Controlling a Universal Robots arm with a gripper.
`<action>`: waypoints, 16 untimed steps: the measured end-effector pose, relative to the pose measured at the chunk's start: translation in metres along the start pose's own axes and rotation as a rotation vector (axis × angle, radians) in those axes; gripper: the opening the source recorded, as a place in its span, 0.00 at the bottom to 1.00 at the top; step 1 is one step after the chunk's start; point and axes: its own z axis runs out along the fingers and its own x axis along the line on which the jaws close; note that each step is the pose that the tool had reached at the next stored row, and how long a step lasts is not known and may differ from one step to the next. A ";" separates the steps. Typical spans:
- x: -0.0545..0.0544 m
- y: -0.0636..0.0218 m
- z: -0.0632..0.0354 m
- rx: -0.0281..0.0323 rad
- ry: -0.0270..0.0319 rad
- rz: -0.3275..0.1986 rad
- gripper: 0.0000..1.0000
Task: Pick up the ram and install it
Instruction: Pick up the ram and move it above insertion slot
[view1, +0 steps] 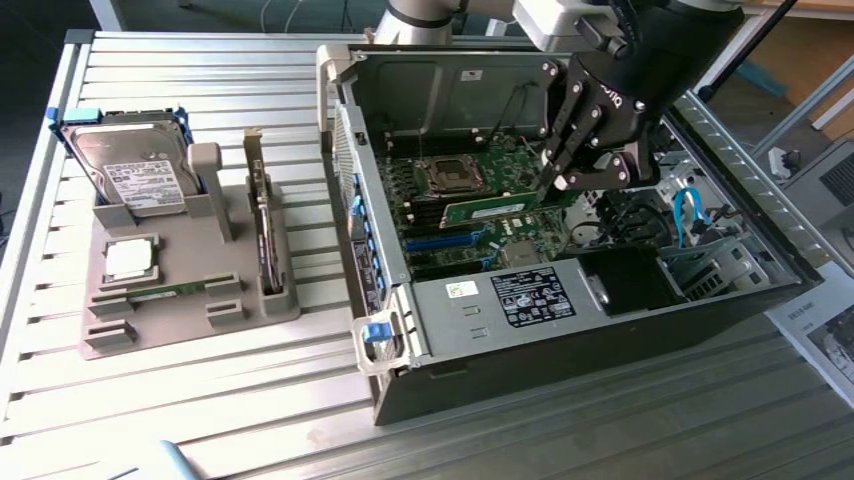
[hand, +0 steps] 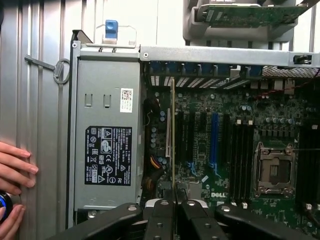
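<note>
Black fingers (hand: 161, 215) of the arm's gripper (view1: 577, 183) are pressed onto the long, narrow green circuit-board ram stick (view1: 497, 210), pinching it at one end. We see the stick held on edge inside the open black-and-silver computer case (view1: 441, 95), over the green motherboard (hand: 210, 165) and between the power supply and the blue expansion slot. We cannot tell whether it touches the board. Its long axis runs across the case from the exterior view's left to right. From the wrist camera it appears edge-on, a thin line parallel to the blue expansion slot (hand: 214, 137).

We count one ram stick in the grip. On the grey plastic holder (view1: 160, 322) outside the case we count one silver hard drive with a white label (view1: 134, 170) and one square silver processor chip (view1: 128, 258). Two hands are at the ribbed metal table (view1: 200, 80) near the grey power supply (hand: 107, 125).
</note>
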 end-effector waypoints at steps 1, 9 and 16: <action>0.000 0.0000 0.0000 0.0003 0.0000 0.000 0.12; 0.000 -0.0005 0.0005 0.0003 0.0001 0.004 0.12; 0.000 -0.0018 0.0013 0.0004 -0.0002 0.034 0.12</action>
